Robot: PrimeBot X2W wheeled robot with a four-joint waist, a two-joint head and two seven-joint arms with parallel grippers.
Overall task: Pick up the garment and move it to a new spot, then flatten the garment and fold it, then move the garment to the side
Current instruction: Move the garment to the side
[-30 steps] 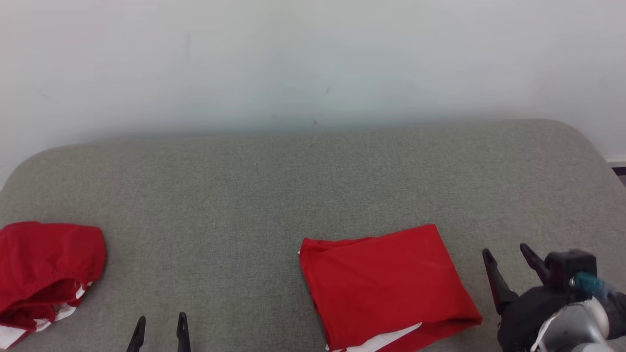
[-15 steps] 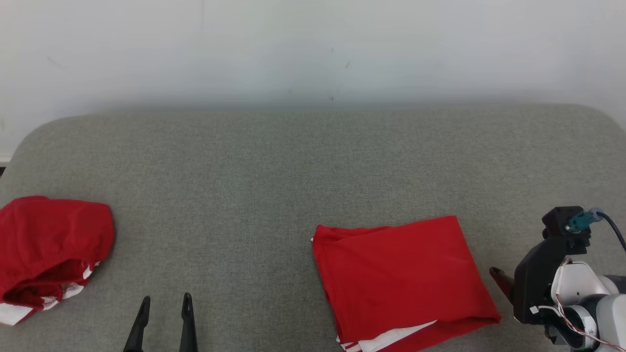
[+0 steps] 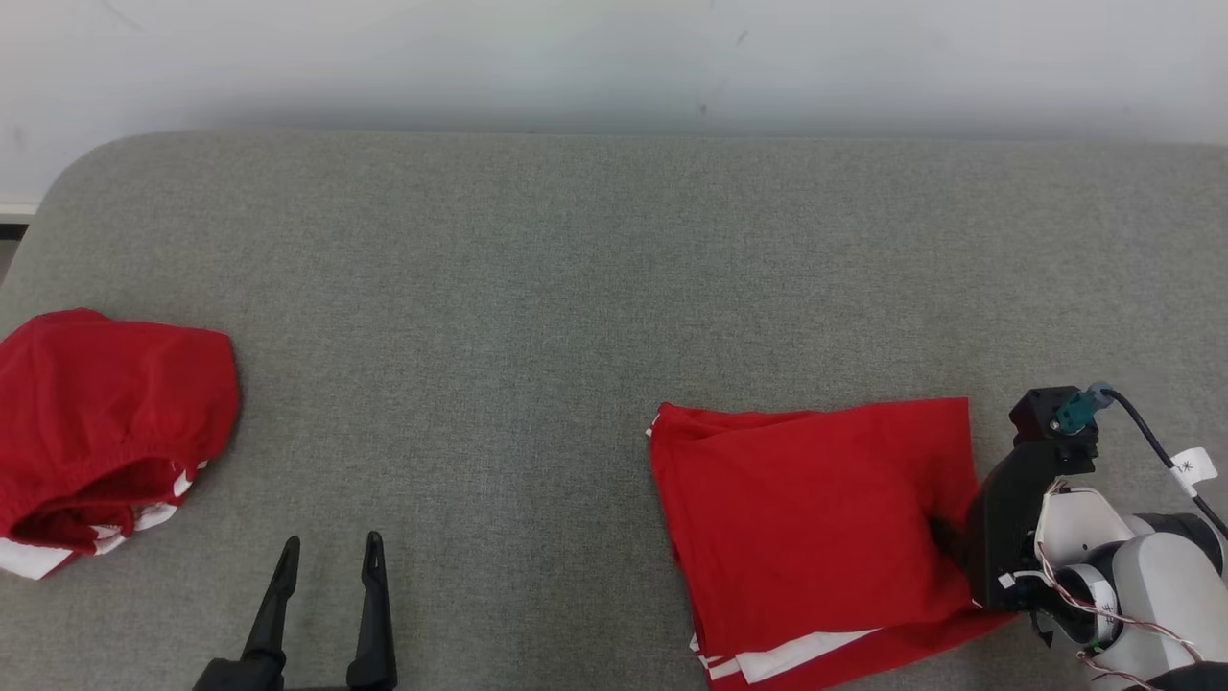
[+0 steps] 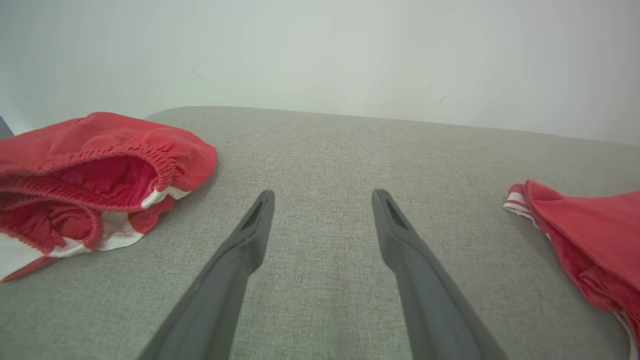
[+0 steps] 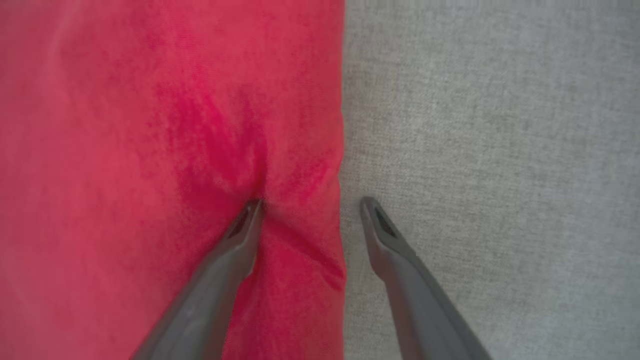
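Right wrist view, nearest first: right gripper spread wide, gripping nothing, straddling the edge of the folded red garment. One finger dimpling the cloth; the other down on bare grey cushion just past that edge. Soft, light, limp stuff by the look; likely to sag and unfold if lifted by one layer. Best pinched through the whole stack at this edge, then slid rather than hoisted. Farther off, left gripper likewise agape and empty, crumpled red garment lying to its left.
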